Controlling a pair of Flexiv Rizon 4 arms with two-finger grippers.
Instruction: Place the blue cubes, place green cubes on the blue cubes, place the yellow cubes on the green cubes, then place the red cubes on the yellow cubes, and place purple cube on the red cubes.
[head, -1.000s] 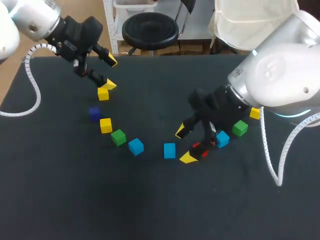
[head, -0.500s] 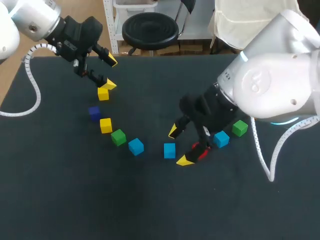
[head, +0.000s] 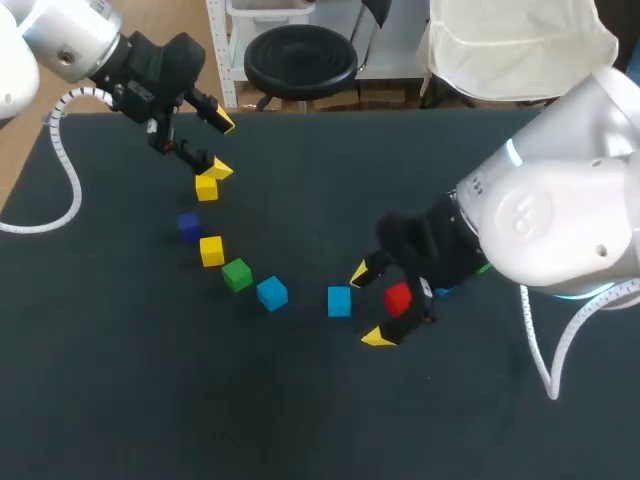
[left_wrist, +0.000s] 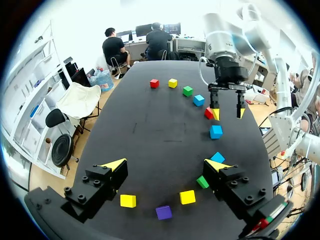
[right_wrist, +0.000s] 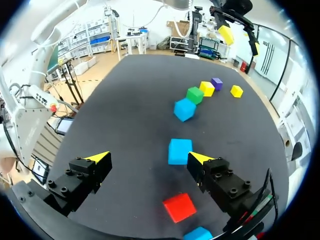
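The right end effector (head: 368, 305) is wide open and empty over the red cube (head: 398, 298), which lies on the table (head: 150, 380) near a blue cube (head: 339, 301). The left end effector (head: 220, 146) is open and empty above a yellow cube (head: 206, 187).

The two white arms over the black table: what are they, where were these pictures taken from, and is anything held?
They are robot arms, each ending in a two-fingered tool with yellow tips. One picture looks down from above on the left tool and right tool. The other two come from cameras on the wrists, looking out along each tool. Coloured cubes lie on the table, among them a blue cube and a red cube. Both tools are open; nothing is held.
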